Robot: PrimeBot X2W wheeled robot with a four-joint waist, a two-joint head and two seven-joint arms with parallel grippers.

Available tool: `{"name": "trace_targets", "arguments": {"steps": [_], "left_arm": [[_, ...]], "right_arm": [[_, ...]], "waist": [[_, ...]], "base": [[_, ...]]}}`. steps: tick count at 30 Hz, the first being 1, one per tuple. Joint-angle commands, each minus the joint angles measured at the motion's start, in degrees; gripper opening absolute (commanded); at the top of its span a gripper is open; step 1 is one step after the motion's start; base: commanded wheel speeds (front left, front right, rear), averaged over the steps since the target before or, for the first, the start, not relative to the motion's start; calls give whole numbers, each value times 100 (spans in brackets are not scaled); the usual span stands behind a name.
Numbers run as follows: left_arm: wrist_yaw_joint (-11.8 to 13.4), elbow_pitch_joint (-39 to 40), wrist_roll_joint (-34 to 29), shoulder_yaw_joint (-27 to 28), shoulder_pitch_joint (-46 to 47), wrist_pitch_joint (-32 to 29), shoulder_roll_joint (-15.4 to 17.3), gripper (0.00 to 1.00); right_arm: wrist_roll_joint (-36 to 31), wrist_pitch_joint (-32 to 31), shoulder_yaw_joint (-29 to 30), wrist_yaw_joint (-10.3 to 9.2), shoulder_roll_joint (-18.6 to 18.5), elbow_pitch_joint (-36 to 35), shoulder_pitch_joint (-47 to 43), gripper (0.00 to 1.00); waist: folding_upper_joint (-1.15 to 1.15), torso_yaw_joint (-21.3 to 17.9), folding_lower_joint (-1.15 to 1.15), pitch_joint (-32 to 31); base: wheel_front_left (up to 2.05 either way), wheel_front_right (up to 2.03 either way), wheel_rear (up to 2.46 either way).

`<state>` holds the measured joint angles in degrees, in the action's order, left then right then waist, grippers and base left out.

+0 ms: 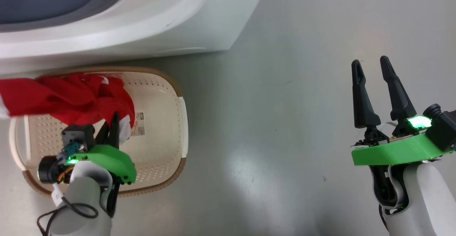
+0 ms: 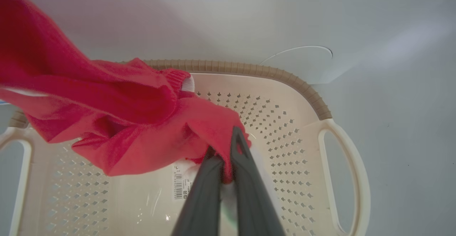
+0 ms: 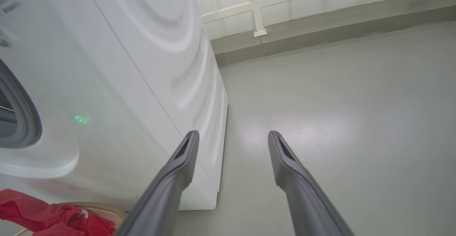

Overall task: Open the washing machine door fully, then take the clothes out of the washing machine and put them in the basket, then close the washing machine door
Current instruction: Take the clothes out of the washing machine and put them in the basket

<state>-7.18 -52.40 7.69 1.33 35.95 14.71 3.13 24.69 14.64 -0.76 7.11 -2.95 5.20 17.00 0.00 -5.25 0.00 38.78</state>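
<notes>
While I am holding the left end effector [image 2: 223,147] clamped on the clothes [image 1: 71,97], a soft red knit with white trim, the bundle is hanging over the basket [image 1: 167,122], one end trailing past its brown woven-look edge. The perforated cream walls are sitting just beside the smooth white washing machine [image 1: 160,22]. The right end effector [image 1: 370,62] is hovering, fingers apart, over open glossy floor [image 1: 285,122].

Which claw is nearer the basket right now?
Left. The left claw is above the inside of the basket, shut on the red clothes draped over it. The right claw is open over the floor, well off the basket's right side.
</notes>
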Motion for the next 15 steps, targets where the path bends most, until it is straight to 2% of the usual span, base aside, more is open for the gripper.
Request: {"name": "trace_targets", "arguments": {"steps": [1, 4, 12, 13, 15], "left_arm": [[-31, 15, 37, 84, -45, 29, 204, 0], [-31, -223, 201, 10, 144, 29, 224, 0], [-31, -440, 360, 274, 442, 29, 315, 2], [-31, -457, 353, 298, 465, 29, 323, 14], [-31, -477, 329, 338, 495, 29, 325, 29]], "right_arm": [[13, 36, -129, 37, 7, -144, -3, 100], [12, 36, -142, 37, 7, -149, 25, 100], [3, 36, -108, 37, 7, -187, 91, 100], [0, 36, -102, 37, 7, -187, 96, 100], [-8, 36, -90, 37, 7, -182, 100, 100]], "waist": [[0, -2, 0, 133], [0, -12, 0, 234], [0, -35, 0, 357], [0, -32, 0, 356], [0, -21, 0, 341]], "base": [[0, 0, 0], [0, 0, 0], [0, 0, 0], [0, 0, 0], [0, 0, 0]]}}
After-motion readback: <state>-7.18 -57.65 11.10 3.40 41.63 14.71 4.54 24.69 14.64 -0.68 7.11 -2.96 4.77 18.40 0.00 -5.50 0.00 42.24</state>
